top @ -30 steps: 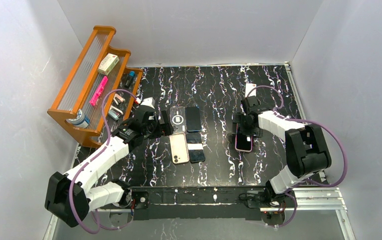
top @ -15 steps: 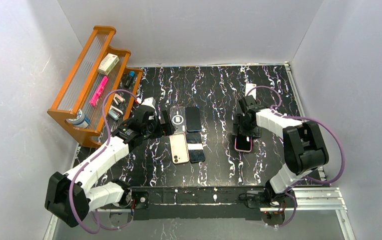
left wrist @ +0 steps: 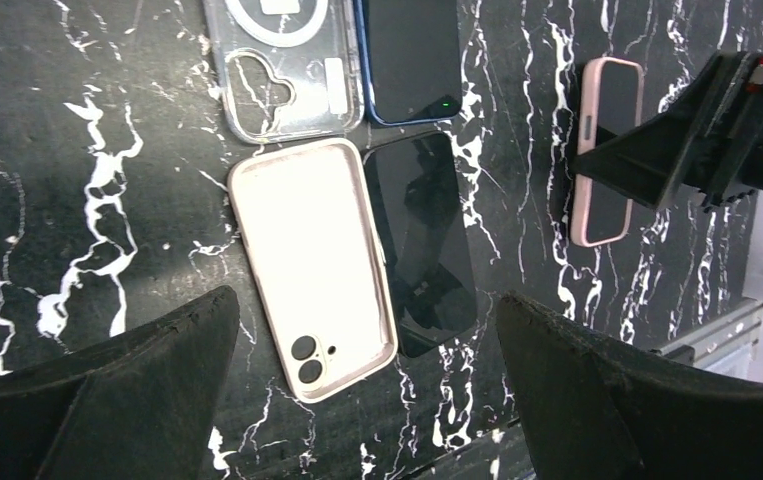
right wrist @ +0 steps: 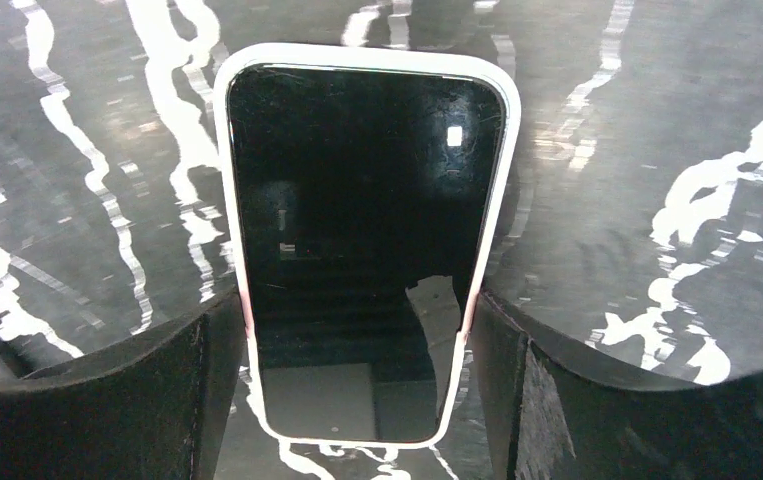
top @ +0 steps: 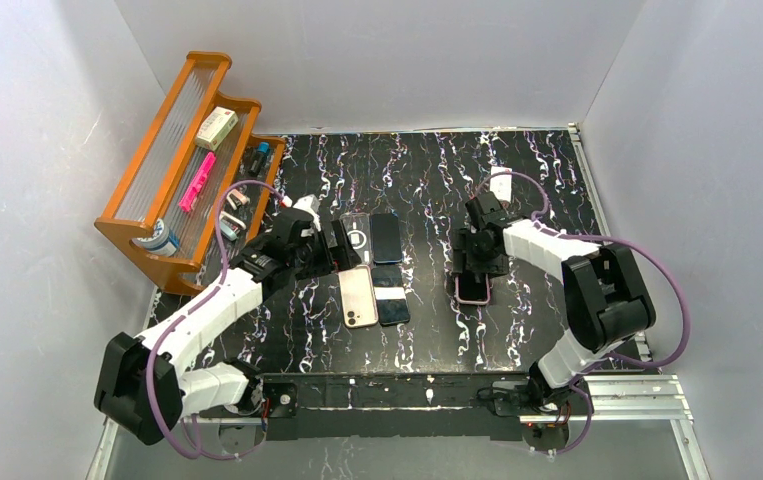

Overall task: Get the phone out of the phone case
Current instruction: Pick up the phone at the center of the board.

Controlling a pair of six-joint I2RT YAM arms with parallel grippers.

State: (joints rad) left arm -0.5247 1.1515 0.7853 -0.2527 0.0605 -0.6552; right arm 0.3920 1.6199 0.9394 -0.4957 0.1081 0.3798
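Phone (right wrist: pixel 357 240) sits fully in its case (right wrist: pixel 357 55), so you have the whole extraction left. Right gripper (right wrist: pixel 357 330) pinches the case's sides; left gripper (left wrist: pixel 367 300) gapes wide, empty.

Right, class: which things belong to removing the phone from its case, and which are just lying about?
Job: black phone in pink case; right pincer.
Lying about: clear plastic case; empty beige case; blue-edged bare phone; black bare phone; orange wooden rack.
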